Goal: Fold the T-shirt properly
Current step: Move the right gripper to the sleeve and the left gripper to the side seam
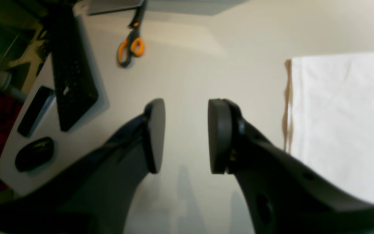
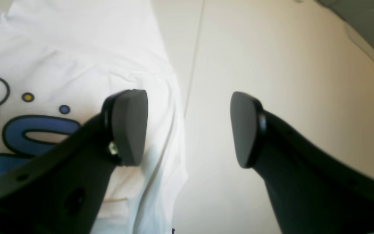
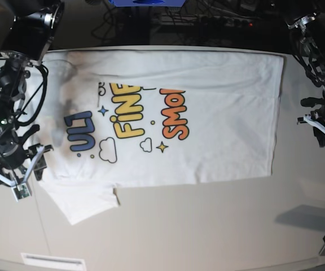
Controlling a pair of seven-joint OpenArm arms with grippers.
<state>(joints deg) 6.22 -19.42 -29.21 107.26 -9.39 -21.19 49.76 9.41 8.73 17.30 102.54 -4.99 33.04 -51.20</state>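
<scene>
So the T-shirt (image 3: 207, 107) is partly folded on the pale matte table (image 3: 207, 226), print side up, with chunky rounded cartoon letters in blue, yellow and orange. Soft white cotton, a few shallow wrinkles, and one short sleeve (image 3: 83, 200) sticks out at the near edge.

The right gripper (image 2: 188, 128) hangs over the shirt's side edge with its jaws wide apart and nothing between them. One smooth, rounded dark pad (image 2: 130, 126) sits above the fabric next to the blue letter, the other is over bare table just past the hem fold.

The left gripper (image 1: 187, 136) has its jaws partly apart, also empty, over bare tabletop. The shirt's straight bottom edge is just off to one side of it. On the other side there's orange-handled scissors (image 1: 131, 47), a black keyboard (image 1: 71, 74), a phone (image 1: 36, 110) and a glossy black mouse (image 1: 34, 153).
</scene>
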